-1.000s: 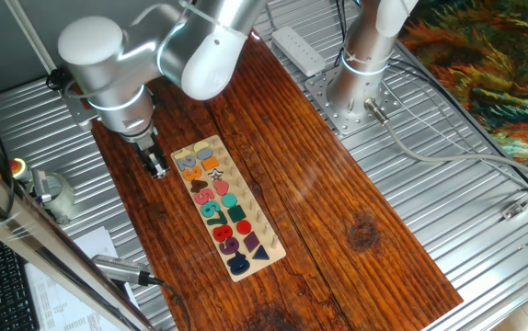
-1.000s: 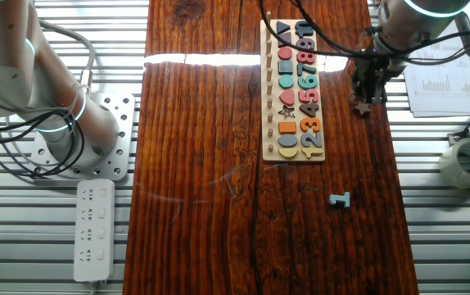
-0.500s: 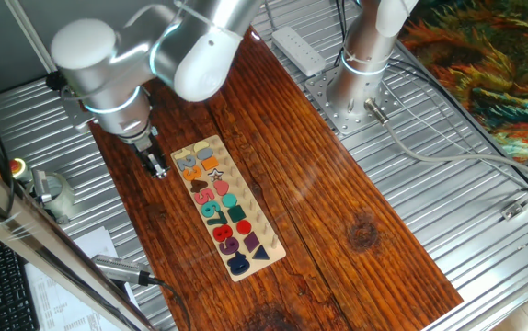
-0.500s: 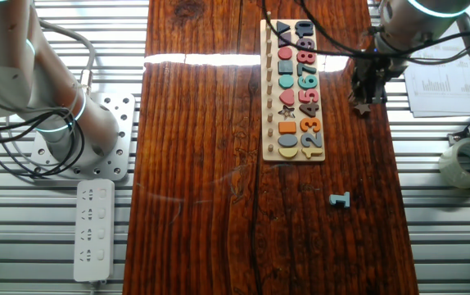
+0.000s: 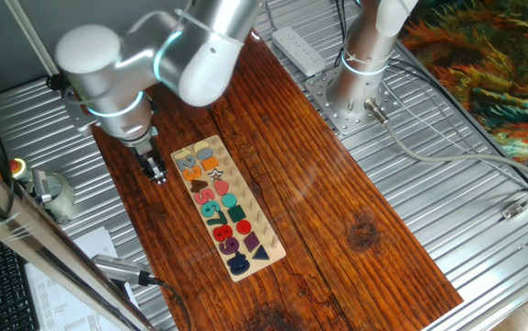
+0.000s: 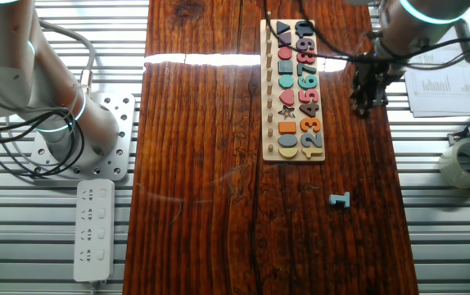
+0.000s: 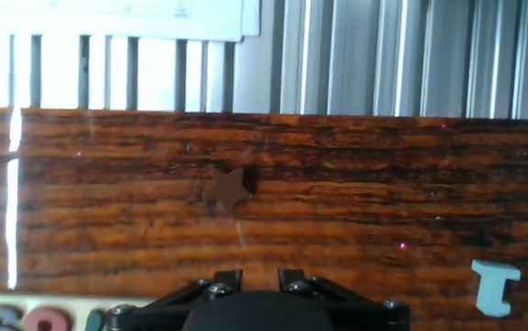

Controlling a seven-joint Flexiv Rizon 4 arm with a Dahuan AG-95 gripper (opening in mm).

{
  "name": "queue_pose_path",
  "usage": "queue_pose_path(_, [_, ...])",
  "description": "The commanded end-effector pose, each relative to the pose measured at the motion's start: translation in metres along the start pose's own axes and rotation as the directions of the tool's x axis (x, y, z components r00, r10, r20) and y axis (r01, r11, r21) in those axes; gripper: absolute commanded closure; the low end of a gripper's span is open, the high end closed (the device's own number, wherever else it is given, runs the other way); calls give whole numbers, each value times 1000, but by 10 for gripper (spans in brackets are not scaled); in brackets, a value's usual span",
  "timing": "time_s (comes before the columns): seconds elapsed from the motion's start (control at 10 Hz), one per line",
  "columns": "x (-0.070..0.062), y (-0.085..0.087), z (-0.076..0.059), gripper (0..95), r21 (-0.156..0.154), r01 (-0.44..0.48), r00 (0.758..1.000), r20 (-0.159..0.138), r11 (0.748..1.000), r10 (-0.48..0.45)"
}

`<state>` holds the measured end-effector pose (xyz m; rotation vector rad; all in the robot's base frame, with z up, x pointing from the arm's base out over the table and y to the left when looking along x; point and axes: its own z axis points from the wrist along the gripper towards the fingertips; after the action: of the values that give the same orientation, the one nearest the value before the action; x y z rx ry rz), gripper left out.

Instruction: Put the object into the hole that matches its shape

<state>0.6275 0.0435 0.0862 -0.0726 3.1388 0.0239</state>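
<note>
A dark, glossy wooden tabletop (image 6: pixel 202 164) sits on ribbed metal. The puzzle board (image 6: pixel 293 90) shows numerals. Beside it, the gripper (image 6: pixel 369 97) hovers; its grip is empty.

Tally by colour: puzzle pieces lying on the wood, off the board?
brown star: 1
grey-blue piece: 1
Total: 2
</note>
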Motion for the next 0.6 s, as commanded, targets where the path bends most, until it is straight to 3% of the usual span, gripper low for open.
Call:
queue_pose_path(0.1, [-20, 9, 13, 570, -1, -17, 1000, 0, 1000, 17])
queue_pose_path(0.4, [-39, 24, 27, 570, 4, -40, 999, -5, 999, 40])
queue_pose_path(0.6, [-39, 22, 39, 570, 4, -43, 999, 9, 999, 43])
